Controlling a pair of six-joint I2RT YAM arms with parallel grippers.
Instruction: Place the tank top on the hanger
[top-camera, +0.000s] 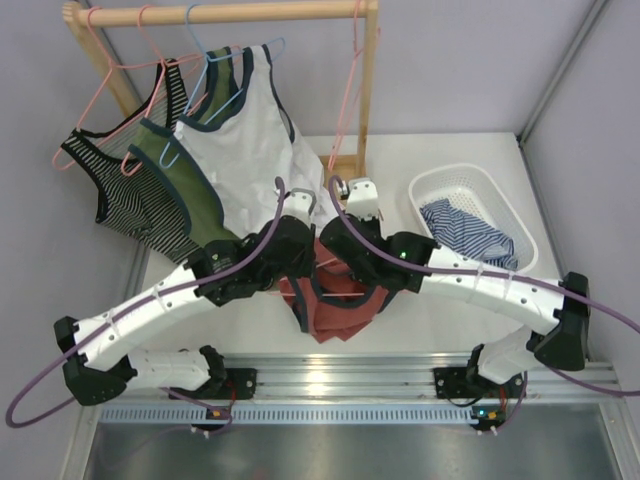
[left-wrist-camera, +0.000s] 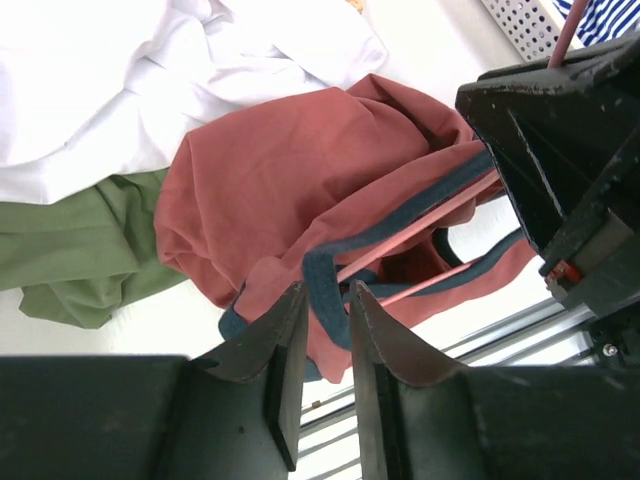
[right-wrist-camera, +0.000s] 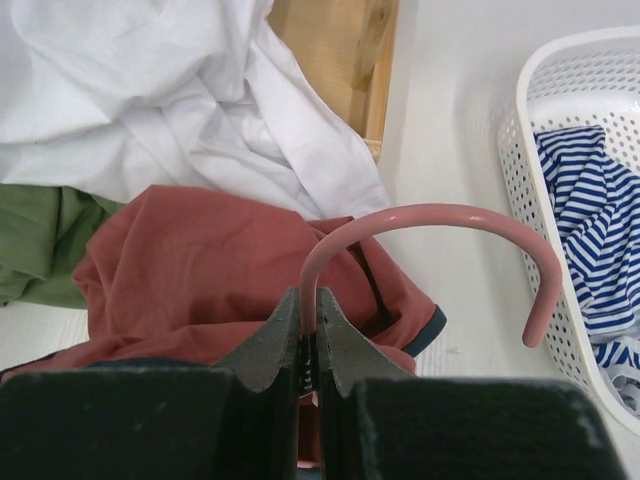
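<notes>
The rust-red tank top (top-camera: 335, 312) hangs above the table between the two arms. Its navy trim (left-wrist-camera: 330, 262) shows in the left wrist view. My left gripper (left-wrist-camera: 327, 290) hangs just over it with the jaws apart, and a loop of that trim sits in the gap at the tips. The pink hanger (right-wrist-camera: 430, 212) rises out of the shirt. Its hook curves to the right, and its wire arms (left-wrist-camera: 420, 225) run through the neck opening. My right gripper (right-wrist-camera: 308, 295) is shut on the hanger's neck just below the hook.
A wooden rack (top-camera: 230, 12) at the back holds a white tank top (top-camera: 245, 150) on a light blue hanger (top-camera: 225, 75), an olive one (top-camera: 185, 190) and a striped one (top-camera: 120, 180). A white basket (top-camera: 455, 180) with a blue-striped garment (top-camera: 465, 235) stands at the right.
</notes>
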